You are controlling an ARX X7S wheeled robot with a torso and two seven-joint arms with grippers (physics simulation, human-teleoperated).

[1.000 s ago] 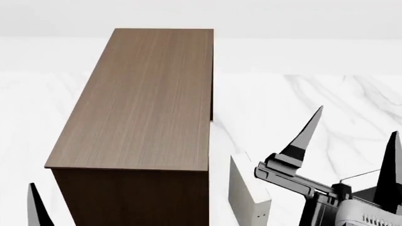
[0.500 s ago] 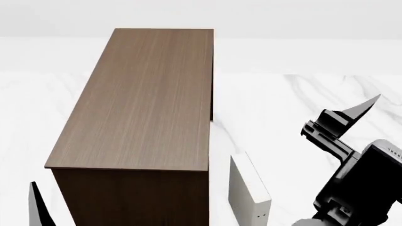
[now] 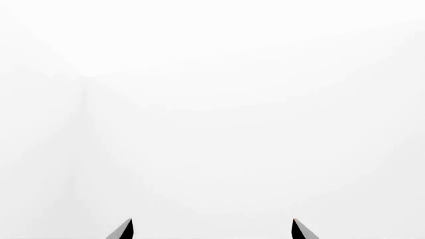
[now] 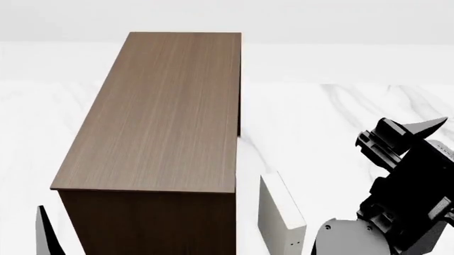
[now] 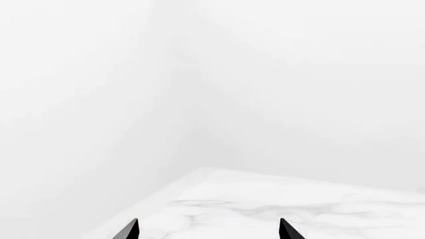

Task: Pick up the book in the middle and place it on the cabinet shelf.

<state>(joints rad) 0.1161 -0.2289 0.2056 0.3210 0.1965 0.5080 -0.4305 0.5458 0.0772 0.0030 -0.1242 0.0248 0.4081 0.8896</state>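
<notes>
The dark grey book is partly in view at the lower right of the head view, behind my right arm. The cabinet shelf (image 4: 167, 111) is a tall dark brown block with a flat lighter brown top, at the left and centre of the head view. My right gripper (image 4: 420, 129) is raised at the right edge, well to the right of the cabinet, pointing away to the far right. In the right wrist view its gripper (image 5: 207, 230) is open and empty, facing a white wall and marble floor. My left gripper (image 3: 211, 230) is open and empty, facing blank white. One of its fingers (image 4: 44, 234) shows at the bottom left.
A cream-white book (image 4: 280, 215) with small dark spine dots stands upright on the marble floor (image 4: 319, 122), close to the cabinet's near right corner and left of my right arm (image 4: 404, 212). White walls lie beyond.
My right arm has swung to the right and turned over, so its gripper now points off to the far right. The left finger, the cabinet and the cream book have stayed put.
</notes>
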